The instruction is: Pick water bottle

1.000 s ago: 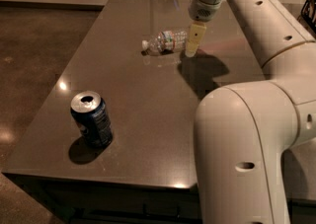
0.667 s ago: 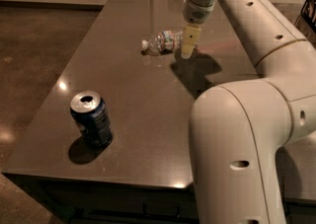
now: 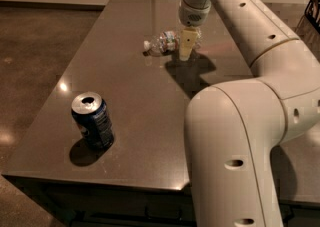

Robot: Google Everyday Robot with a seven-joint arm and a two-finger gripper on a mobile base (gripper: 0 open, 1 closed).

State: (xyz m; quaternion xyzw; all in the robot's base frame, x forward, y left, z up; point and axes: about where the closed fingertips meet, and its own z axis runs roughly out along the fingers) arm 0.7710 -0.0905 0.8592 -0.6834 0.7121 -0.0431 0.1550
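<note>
Single camera view: the water bottle [image 3: 162,42] lies on its side toward the far end of the table [image 3: 130,86], cap pointing left. The gripper [image 3: 185,50] hangs right at its base end; can't tell if the jaws are apart or together. It's probably light, crushy, slick and likely to roll, so I'd grab the ribbed middle. Glossy dark surface, blue soda can [image 3: 92,121] well apart, polished concrete floor [image 3: 35,46].

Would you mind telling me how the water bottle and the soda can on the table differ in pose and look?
The water bottle lies on its side toward the far end; the soda can stands upright near the front edge. The bottle is clear plastic, the can dark blue. The end effector is right beside the bottle, far from the can. Both rest on the table.
</note>
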